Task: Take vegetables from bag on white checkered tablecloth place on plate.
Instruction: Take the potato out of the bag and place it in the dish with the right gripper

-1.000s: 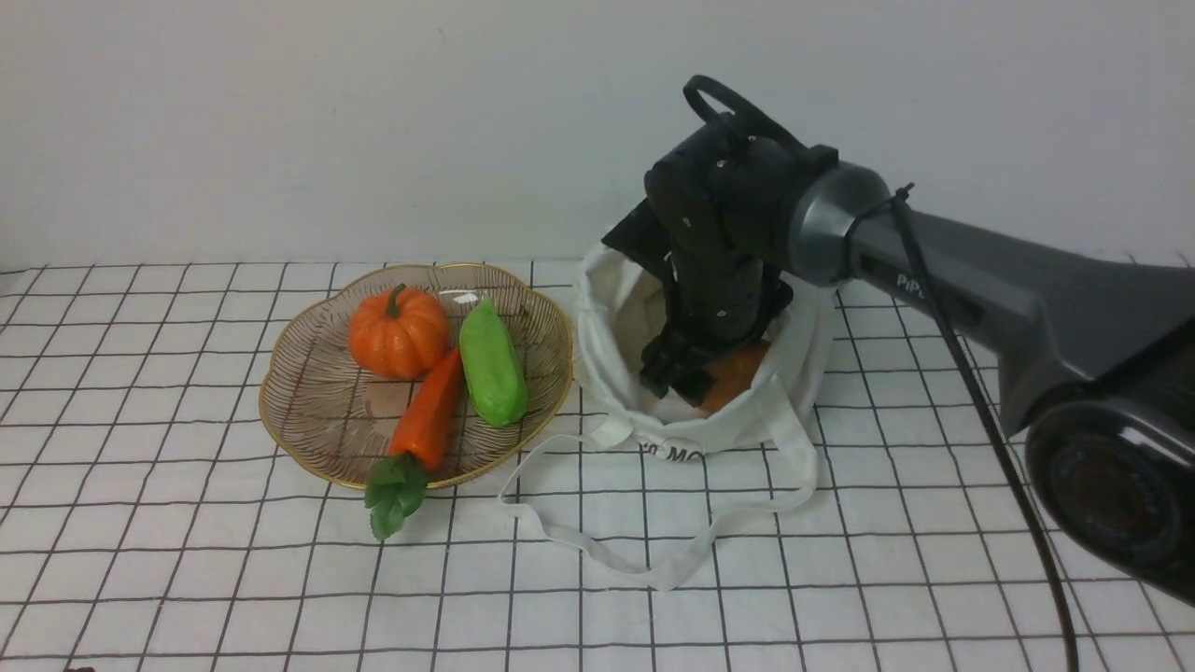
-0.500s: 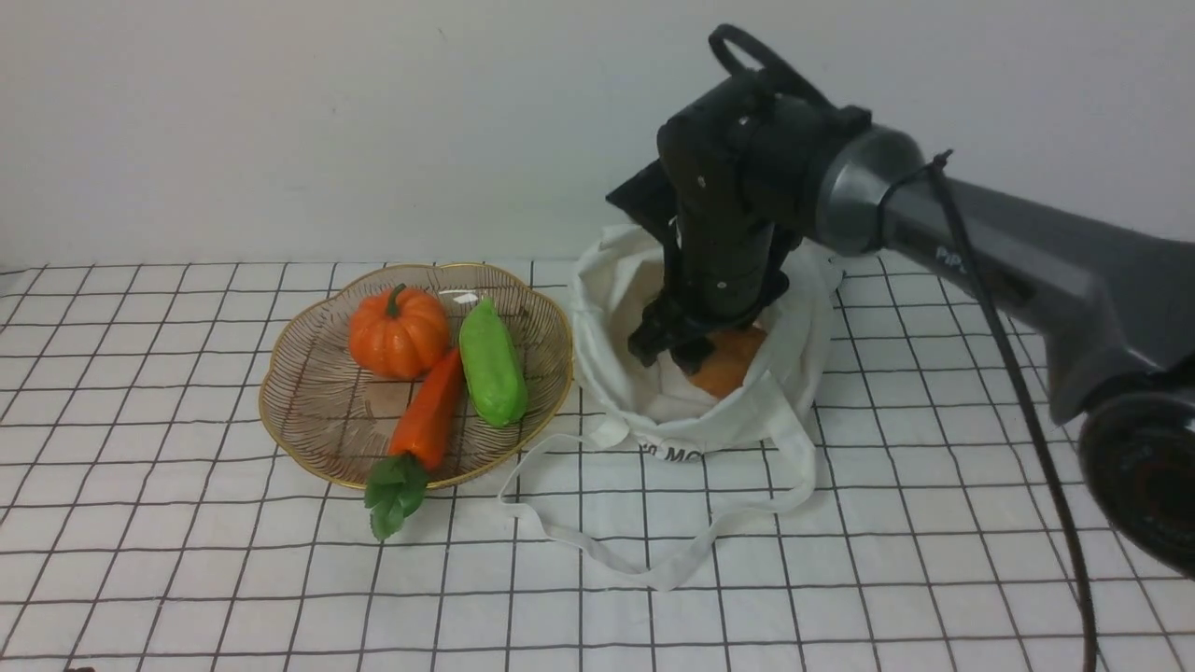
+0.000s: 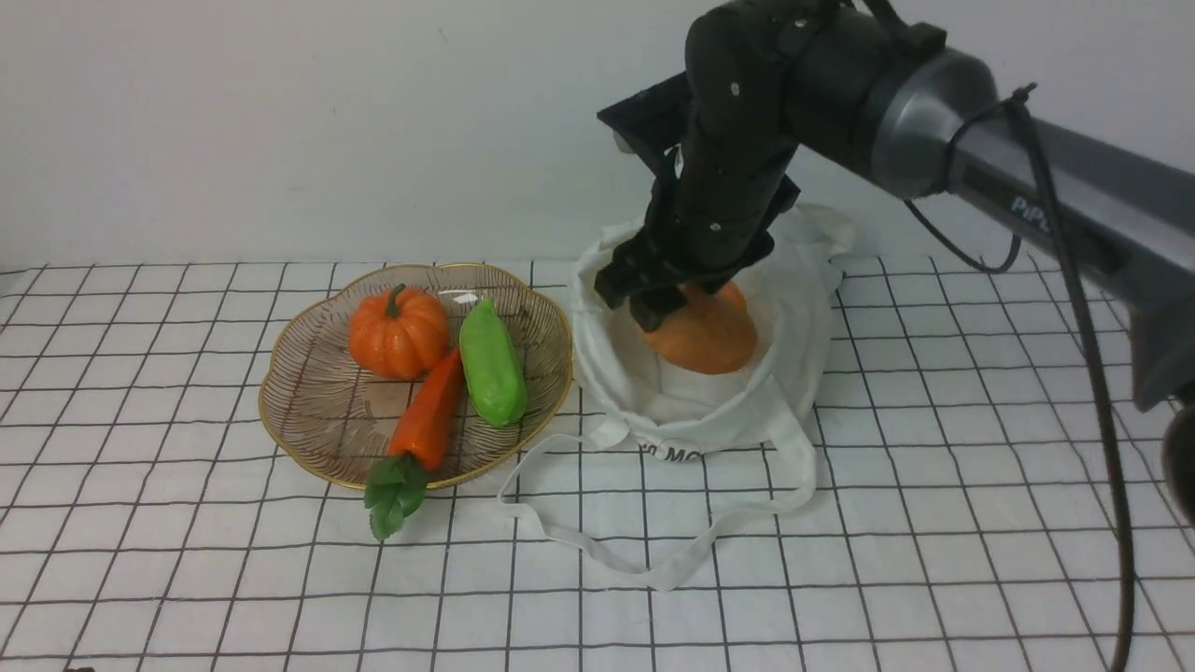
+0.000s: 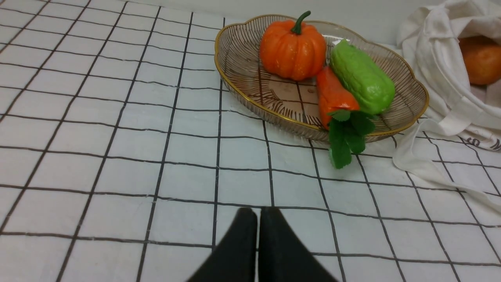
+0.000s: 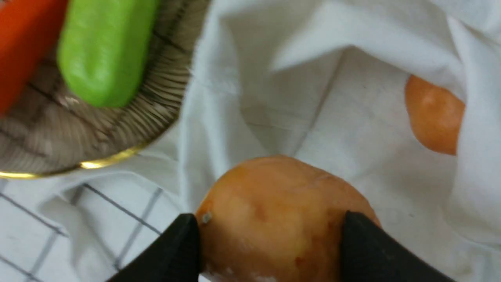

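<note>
The right claw [image 3: 651,303] pinches a tan-orange potato [image 3: 707,334] between its two black fingers [image 5: 172,250], one on each flank, with the jaws held apart by the potato's width. We see the potato at the open mouth of the white bag [image 3: 709,420], hanging below the claw. We cannot tell whether its underside clears the cloth. Deeper in the bag, half covered by a fold, lies a second orange lump [image 5: 432,115].

The bag stands near the far edge of the table, on the checkered tablecloth [image 3: 187,579]. Its straps [image 3: 653,565] trail loosely toward the near edge. Just beside the bag, on the side toward the left edge, sits the gold-rimmed plate [image 3: 317,411], its rim close to the bag's cloth. On the plate we find an orange pumpkin [image 3: 399,331] toward the far side and a green vegetable [image 3: 492,373] nearest the bag. A carrot [image 3: 429,411] lies between them, and its leaves [image 3: 392,495] hang over the near rim onto the tablecloth.

The left claw [image 4: 257,243] shows only in its own wrist view. It is pressed together and empty, low over the bare tablecloth, well apart from the plate.
</note>
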`<state>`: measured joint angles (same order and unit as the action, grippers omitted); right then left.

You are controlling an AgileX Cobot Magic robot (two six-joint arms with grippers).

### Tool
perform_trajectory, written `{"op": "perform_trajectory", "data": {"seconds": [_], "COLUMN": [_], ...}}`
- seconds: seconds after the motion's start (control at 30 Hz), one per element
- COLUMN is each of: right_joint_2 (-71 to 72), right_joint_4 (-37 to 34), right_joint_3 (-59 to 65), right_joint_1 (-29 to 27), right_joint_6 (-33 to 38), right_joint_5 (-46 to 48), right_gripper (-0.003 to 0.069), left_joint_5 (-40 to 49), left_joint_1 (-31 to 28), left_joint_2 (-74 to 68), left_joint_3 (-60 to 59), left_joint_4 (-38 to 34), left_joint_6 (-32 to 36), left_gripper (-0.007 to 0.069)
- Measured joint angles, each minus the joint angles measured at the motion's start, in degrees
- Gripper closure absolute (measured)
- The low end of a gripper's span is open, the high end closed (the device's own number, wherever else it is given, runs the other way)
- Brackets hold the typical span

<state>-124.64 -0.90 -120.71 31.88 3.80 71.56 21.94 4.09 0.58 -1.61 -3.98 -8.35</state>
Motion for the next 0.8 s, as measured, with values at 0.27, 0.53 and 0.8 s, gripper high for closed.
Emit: {"op": "perform_trajectory", "data": {"seconds": [0.27, 0.53, 0.8], "right_joint_2": [0.11, -5.86, -9.85], "right_joint_4": [-15.64, -17.47, -17.26], "right_joint_3": [-3.94, -4.01, -4.01], "right_joint_1": [4.44, 9.17, 10.14], "right_joint_6": [4.11, 5.79, 6.60], "right_joint_5": [-11.65, -26.79, -30.80], "right_gripper": [0.0237, 0.0237, 0.0131], "left_joint_5": [0.00, 0.00, 0.00], "left_joint_1": [0.00, 0.00, 0.00], "left_joint_2": [0.00, 0.00, 0.00], "left_joint_3": [0.00, 0.00, 0.00], "left_joint_4": [0.00, 0.00, 0.00], "left_joint_6": [0.00, 0.00, 0.00], "left_gripper": [0.0632, 0.0632, 0.0632]}}
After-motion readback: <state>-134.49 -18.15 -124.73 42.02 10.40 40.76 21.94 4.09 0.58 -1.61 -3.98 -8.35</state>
